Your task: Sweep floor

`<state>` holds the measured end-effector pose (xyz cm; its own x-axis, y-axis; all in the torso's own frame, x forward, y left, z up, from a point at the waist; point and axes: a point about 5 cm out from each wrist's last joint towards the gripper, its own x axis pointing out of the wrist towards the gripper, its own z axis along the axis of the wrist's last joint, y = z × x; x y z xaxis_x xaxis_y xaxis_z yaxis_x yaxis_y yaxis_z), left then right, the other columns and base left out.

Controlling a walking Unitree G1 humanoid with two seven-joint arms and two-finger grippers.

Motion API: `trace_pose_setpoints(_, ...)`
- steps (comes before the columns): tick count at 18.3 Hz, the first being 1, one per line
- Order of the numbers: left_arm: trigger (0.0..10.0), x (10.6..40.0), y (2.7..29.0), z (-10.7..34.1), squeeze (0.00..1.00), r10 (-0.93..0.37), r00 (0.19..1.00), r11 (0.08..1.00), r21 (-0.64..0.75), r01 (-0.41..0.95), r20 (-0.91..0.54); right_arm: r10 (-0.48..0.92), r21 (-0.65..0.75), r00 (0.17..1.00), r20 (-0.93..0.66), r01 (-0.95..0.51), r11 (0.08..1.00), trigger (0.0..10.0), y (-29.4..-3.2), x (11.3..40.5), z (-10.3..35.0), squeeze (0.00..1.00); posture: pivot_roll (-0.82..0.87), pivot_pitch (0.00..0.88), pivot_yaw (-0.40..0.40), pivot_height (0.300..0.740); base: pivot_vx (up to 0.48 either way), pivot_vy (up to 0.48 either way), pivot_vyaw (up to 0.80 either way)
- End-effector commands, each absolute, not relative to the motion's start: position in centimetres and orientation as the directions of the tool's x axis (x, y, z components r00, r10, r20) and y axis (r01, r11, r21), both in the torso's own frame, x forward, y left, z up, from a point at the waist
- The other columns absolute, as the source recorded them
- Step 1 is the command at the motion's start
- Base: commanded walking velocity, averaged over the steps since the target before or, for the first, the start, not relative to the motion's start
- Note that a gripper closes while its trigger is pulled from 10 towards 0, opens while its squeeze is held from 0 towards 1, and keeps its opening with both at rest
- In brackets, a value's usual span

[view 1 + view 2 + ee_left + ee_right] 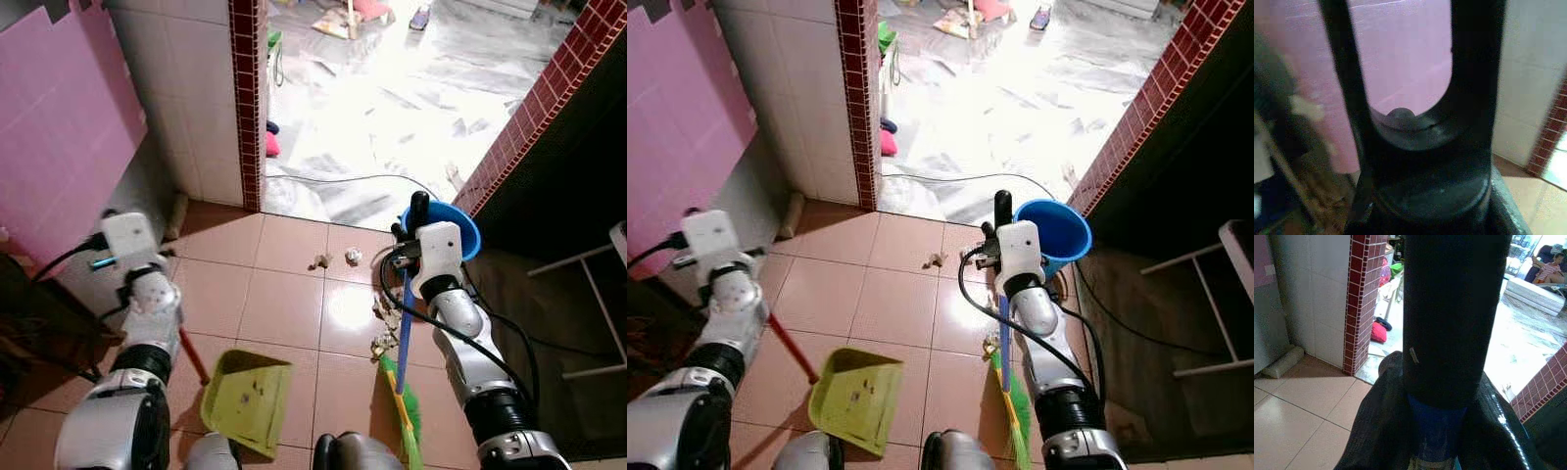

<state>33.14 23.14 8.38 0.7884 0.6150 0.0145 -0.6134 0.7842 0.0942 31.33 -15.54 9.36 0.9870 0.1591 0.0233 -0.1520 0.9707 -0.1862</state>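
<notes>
From the head, the right end effector [419, 227] is clamped on the broom [403, 387] and the left [116, 257] on the dustpan [245, 397], with 4 or so scraps [321, 260] unswept on the floor [284, 294]; wrist views confirm both grips.

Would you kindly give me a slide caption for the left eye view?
Right tool grips the broom; green dustpan waits on tiles near scattered debris.

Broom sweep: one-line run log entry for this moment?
right pincer: shut on broom | left pincer: holds dustpan by red handle | debris: on tiles ahead of dustpan | blue bucket: by doorway
</notes>
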Motion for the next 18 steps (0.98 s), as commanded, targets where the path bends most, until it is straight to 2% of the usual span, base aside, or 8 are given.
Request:
trace_pose_setpoints(1, 0.0, 32.9, 22.9, 7.4, 0.0, 0.654, 0.754, 0.757, 0.08, -0.649, -0.07, 0.159, -0.205, 0.985, 0.059, -0.144, 0.968, 10.0, -15.9, 31.5, 10.2, 0.0, -0.08, 0.066, -0.085, 0.74, 0.0, 0.0, 0.0)
trace_pose_setpoints(4, 0.0, 33.7, 22.2, 8.2, 0.0, 0.706, 0.701, 0.707, 0.045, -0.705, -0.099, 0.164, -0.201, 0.984, 0.063, -0.148, 0.968, 10.0, -15.7, 31.5, 10.3, 0.0, -0.09, 0.065, -0.082, 0.74, 0.0, 0.0, 0.0)
trace_pose_setpoints(7, 0.0, 34.1, 22.6, 9.0, 0.0, 0.783, 0.608, 0.615, 0.014, -0.789, -0.129, 0.162, -0.206, 0.984, 0.068, -0.145, 0.968, 10.0, -16.0, 31.2, 10.4, 0.0, -0.12, 0.062, -0.074, 0.74, 0.0, 0.0, 0.0)
trace_pose_setpoints(11, 0.0, 34.3, 23.1, 9.5, 0.0, 0.81, 0.571, 0.579, 0.02, -0.815, -0.133, 0.157, -0.216, 0.985, 0.071, -0.138, 0.966, 10.0, -16.4, 30.9, 10.5, 0.0, -0.13, 0.064, -0.071, 0.74, 0.0, 0.0, 0.0)
trace_pose_setpoints(13, 0.0, 34.4, 23.6, 10.1, 0.0, 0.821, 0.565, 0.569, 0.045, -0.821, -0.085, 0.155, -0.217, 0.985, 0.073, -0.136, 0.967, 10.0, -16.4, 30.8, 10.5, 0.0, -0.13, 0.069, -0.065, 0.74, 0.0, 0.0, 0.0)
trace_pose_setpoints(15, 0.0, 34.9, 24.1, 12.3, 0.0, 0.836, 0.541, 0.527, 0.14, -0.838, 0.091, 0.161, -0.214, 0.984, 0.072, -0.143, 0.966, 10.0, -16.2, 30.7, 10.5, 0.0, -0.13, 0.074, -0.07, 0.74, 0.0, 0.0, 0.0)
trace_pose_setpoints(18, 0.0, 35.3, 23.8, 13.5, 0.0, 0.829, 0.535, 0.516, 0.148, -0.844, 0.161, 0.172, -0.216, 0.983, 0.071, -0.153, 0.964, 10.0, -16.0, 30.7, 10.5, 0.0, -0.13, 0.075, -0.075, 0.74, 0.0, 0.0, 0.0)
